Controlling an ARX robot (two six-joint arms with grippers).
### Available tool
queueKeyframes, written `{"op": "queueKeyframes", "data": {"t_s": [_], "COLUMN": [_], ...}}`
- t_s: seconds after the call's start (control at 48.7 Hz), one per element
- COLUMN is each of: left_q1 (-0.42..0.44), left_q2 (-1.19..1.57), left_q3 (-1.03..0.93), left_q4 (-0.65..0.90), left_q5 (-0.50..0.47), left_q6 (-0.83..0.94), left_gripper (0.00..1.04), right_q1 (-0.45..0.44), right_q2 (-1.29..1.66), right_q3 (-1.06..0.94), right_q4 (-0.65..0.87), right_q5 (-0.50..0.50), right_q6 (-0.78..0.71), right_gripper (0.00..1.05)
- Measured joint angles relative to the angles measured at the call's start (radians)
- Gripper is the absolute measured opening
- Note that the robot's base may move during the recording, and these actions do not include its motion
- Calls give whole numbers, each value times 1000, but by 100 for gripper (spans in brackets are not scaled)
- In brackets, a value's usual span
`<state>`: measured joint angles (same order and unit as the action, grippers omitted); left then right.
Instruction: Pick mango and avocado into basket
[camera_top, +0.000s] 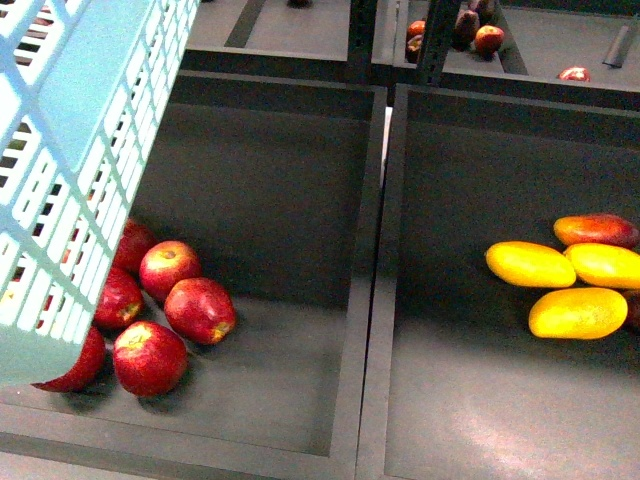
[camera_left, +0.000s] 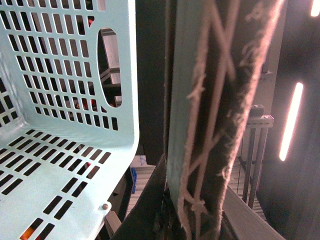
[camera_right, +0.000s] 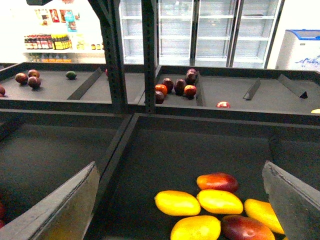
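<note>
Neither fruit is in yet: the light teal slotted plastic basket (camera_left: 60, 65) looks empty, and I cannot tell the left gripper's jaws. The right gripper (camera_right: 179, 172) has its jaws spread and empty, with the smooth yellow oblong mango (camera_right: 177, 202) just ahead between them. A dark green oval, perhaps the avocado (camera_right: 71, 75), lies far beyond.

Showing teal basket (camera_left: 115, 140), slotted wall and floor joining above a corner rivet (camera_left: 105, 205), frayed fibre-crossed strip (camera_left: 220, 100) running close beside it, long light tube (camera_left: 291, 120) glowing behind against dark surroundings.
</note>
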<state>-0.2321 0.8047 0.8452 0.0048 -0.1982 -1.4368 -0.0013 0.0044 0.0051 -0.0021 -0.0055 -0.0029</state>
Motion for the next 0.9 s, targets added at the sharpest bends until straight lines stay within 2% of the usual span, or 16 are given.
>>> {"op": "queueKeyframes", "data": {"t_s": [0.267,0.328,0.39,0.451,0.472,0.513,0.554,0.615,0.739,0.903], "left_q1": [-5,-7,-21,-43,-55,-73,-92,-112,-135,-167], "left_q2": [3,24,76,133,168,226,288,372,503,582], "left_q3": [0,41,137,206,226,240,240,242,257,289], "left_q4": [0,-97,-297,-455,-521,-590,-597,-584,-516,-483], "left_q5": [25,59,119,151,170,192,215,267,380,462], "left_q6": [-15,53,213,443,568,838,995,1088,1070,1032], "left_gripper": [13,13,12,11,10,10,10,10,10,10], "right_q1": [0,0,0,0,0,0,0,0,0,0], "right_q2": [0,0,0,0,0,0,0,0,0,0], "right_q3": [0,0,0,0,0,0,0,0,0,0], "right_q4": [0,0,0,0,0,0,0,0,0,0], "right_q5": [3,4,4,3,2,3,4,3,3,3], "right_q6": [0,0,0,0,0,0,0,0,0,0], "right_gripper": [97,97,97,97,97,97,97,97,97,97]}}
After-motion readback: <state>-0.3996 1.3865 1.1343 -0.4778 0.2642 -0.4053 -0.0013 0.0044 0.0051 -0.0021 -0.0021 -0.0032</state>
